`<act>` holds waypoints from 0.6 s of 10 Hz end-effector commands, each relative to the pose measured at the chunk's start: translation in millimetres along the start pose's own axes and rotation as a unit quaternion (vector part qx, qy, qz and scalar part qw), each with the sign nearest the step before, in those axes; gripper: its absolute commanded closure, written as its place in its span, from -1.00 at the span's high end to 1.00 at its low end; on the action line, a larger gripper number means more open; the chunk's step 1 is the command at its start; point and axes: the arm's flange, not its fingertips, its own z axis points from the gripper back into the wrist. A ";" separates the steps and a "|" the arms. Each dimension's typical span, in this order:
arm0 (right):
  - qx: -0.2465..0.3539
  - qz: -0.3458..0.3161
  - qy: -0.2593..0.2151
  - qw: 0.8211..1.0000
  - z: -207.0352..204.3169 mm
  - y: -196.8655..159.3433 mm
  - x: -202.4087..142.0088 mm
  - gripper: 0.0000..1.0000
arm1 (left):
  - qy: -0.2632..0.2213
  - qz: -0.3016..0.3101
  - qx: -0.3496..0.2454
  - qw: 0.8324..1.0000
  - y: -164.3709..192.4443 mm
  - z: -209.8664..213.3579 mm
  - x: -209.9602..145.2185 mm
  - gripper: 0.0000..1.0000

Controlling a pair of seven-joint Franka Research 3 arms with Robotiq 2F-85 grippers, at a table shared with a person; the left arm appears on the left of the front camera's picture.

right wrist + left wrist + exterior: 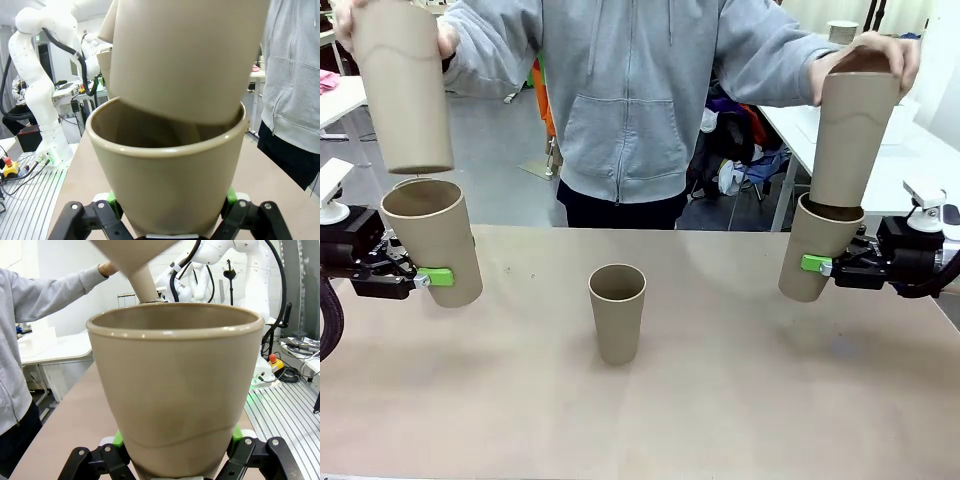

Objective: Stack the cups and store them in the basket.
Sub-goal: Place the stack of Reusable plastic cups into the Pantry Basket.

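My left gripper (428,277) is shut on a tan cup (432,238) held above the table's left side; in the left wrist view that cup (176,390) stands between my green pads (118,438). A person's hand holds another cup (402,85) just above it. My right gripper (817,265) is shut on a tilted cup (815,255), and the person's other hand is lowering a cup (850,140) into its mouth; the right wrist view shows this upper cup (185,55) partly inside my cup (167,175). A single cup (617,312) stands upright at the table's middle. The basket is out of view.
The person in a grey hoodie (630,90) stands at the far edge of the tan table (720,400). White tables (880,160) and other gear lie behind. Bare tabletop lies in front of the middle cup.
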 end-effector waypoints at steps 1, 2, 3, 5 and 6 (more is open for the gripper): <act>-0.003 0.000 0.002 1.000 -1.2 -0.3 1.6 0.71 | -0.002 -0.001 0.000 1.000 -0.6 0.9 2.8 0.67; -0.003 0.000 0.002 1.000 -1.2 -0.3 1.6 0.71 | -0.002 -0.001 0.000 1.000 -0.6 0.9 2.8 0.67; -0.003 0.000 0.002 1.000 -1.2 -0.3 1.6 0.71 | -0.002 -0.001 0.000 1.000 -0.6 0.9 2.8 0.67; -0.003 0.000 0.002 1.000 -1.2 -0.3 1.6 0.71 | -0.002 -0.001 0.000 1.000 -0.6 0.9 2.8 0.67; -0.003 0.000 0.002 1.000 -1.2 -0.3 1.6 0.71 | -0.002 -0.001 0.000 1.000 -0.6 0.9 2.8 0.67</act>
